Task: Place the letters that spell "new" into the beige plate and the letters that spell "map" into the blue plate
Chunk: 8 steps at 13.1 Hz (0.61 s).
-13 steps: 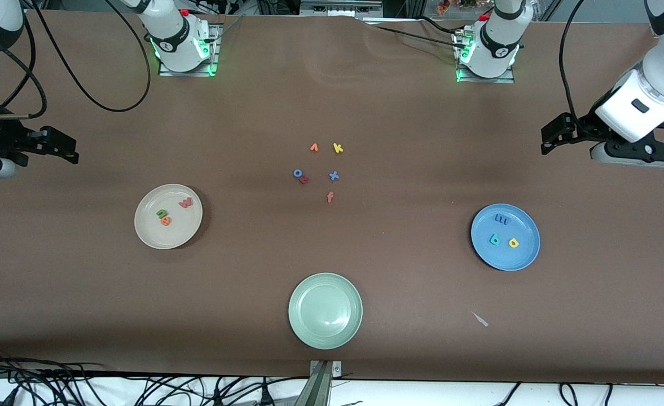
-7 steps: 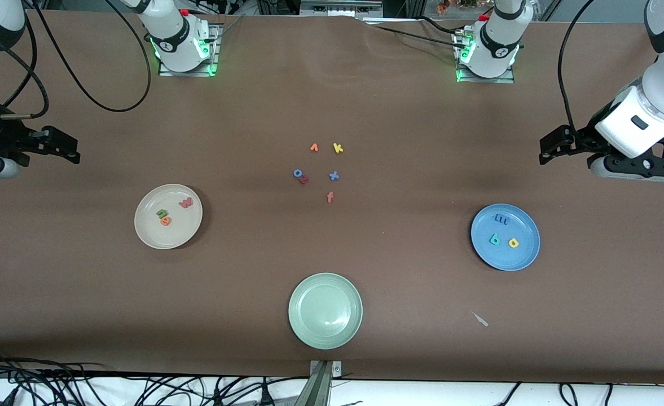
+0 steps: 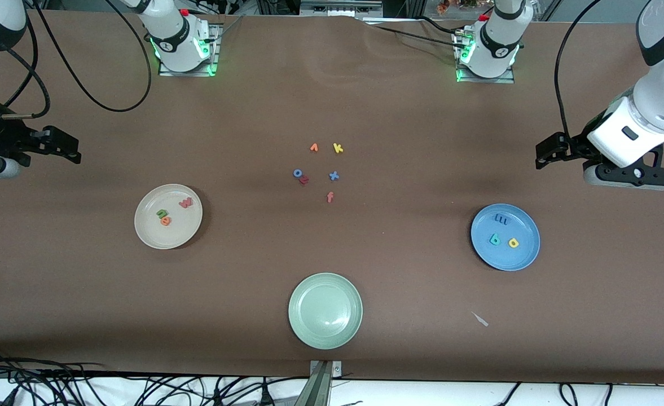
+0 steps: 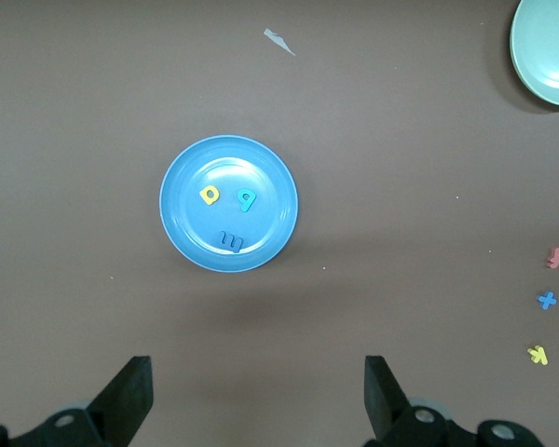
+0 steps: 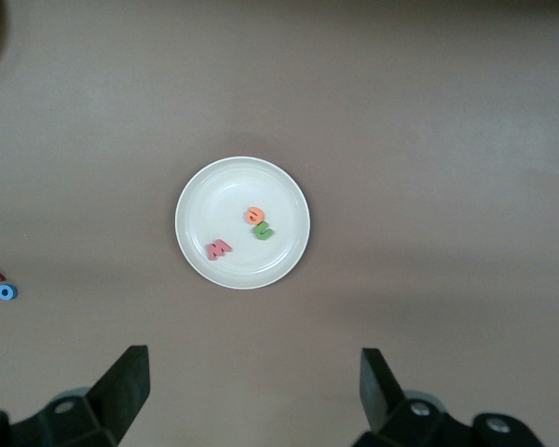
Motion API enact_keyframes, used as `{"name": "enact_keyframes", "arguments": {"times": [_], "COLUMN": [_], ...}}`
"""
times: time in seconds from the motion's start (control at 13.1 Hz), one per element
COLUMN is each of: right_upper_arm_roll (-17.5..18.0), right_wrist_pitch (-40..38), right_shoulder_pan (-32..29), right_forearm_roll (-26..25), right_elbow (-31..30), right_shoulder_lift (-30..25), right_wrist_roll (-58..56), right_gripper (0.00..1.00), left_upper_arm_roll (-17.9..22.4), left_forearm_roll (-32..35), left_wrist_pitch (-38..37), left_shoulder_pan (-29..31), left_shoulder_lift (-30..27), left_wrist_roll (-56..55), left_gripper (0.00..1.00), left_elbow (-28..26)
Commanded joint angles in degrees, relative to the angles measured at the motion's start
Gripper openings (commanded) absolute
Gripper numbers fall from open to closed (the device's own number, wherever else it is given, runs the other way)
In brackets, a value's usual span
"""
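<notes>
Wrist views show each tool's fingers apart — left tool [image 4: 253,396] over the round mid-blue plate [image 4: 182,228], right tool [image 5: 252,391] over the round cream-beige plate [image 5: 289,247] — while only the front view shows the whole round pale green plate [image 3: 303,327].

Brown matte table cover [image 3: 399,113], a few wrinkles near the top edge. Even overhead light with soft shadows. Black cables [image 3: 111,389] lie tangled along the white strip by the table's near edge; more cables [image 3: 72,73] loop over the cover at the right arm's end. A metal bracket [image 3: 325,372] sits mid near edge. Small pale scrap [image 3: 481,320] lies on the cover. Metal frame clutter [image 3: 337,7] stands past the top edge.
</notes>
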Motion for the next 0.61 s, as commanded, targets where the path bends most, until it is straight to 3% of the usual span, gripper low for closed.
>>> {"name": "enact_keyframes", "arguments": {"times": [0.0,0.53], "right_upper_arm_roll": [0.0,0.1], "right_wrist_pitch": [-0.9,-0.8], "right_shoulder_pan": [0.2,0.2], "right_forearm_roll": [0.1,0.1], "right_elbow": [1.7,1.6], "right_shoulder_lift": [0.7,0.7], "right_wrist_roll": [-0.3,-0.3], "right_gripper": [1.0,1.0], "left_upper_arm_roll": [0.1,0.2], "left_forearm_roll": [1.8,1.8], "left_wrist_pitch": [-1.4,-1.4], "left_shoulder_pan": [-0.4,0.0], "left_shoulder_lift": [0.9,0.9], "left_wrist_roll": [-0.3,-0.3], "left_gripper": [1.0,1.0], "left_elbow": [2.2,2.2]}}
